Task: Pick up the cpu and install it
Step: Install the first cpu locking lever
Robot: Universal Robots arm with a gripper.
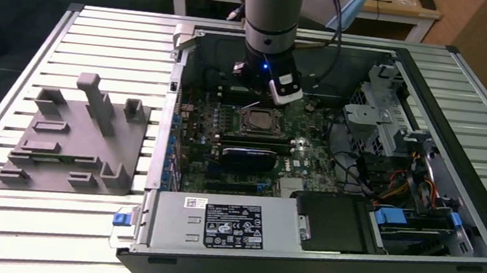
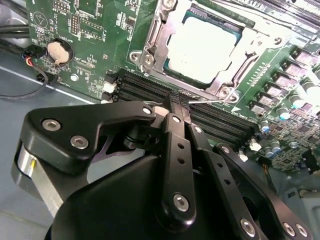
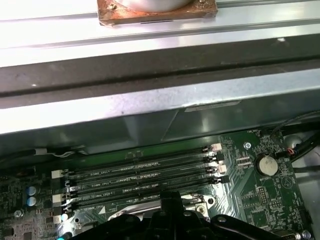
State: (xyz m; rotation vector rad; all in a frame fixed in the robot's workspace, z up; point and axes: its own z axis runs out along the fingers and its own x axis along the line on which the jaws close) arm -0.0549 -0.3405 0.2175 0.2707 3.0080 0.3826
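Exterior view: one open computer case (image 1: 464, 70) lies on a slatted table (image 1: 3, 220), with one grey moulded fixture (image 1: 69, 136) beside it toward the exterior view's left. Inside the case is one green motherboard (image 1: 309, 153), and the arm's gripper (image 1: 261, 91) hangs just above it, near the socket. In the second wrist view the cpu (image 2: 202, 47) sits flat in its metal socket frame (image 2: 150, 50) (a single chip, square, so no long axis); its pale silver-grey lid faces up, its edges parallel to the frame. The gripper's (image 2: 175, 102) black fingers (image 2: 172, 107) are pressed together, grasping nothing. Four dark memory slots (image 3: 140, 177) run alongside the socket in the first wrist view
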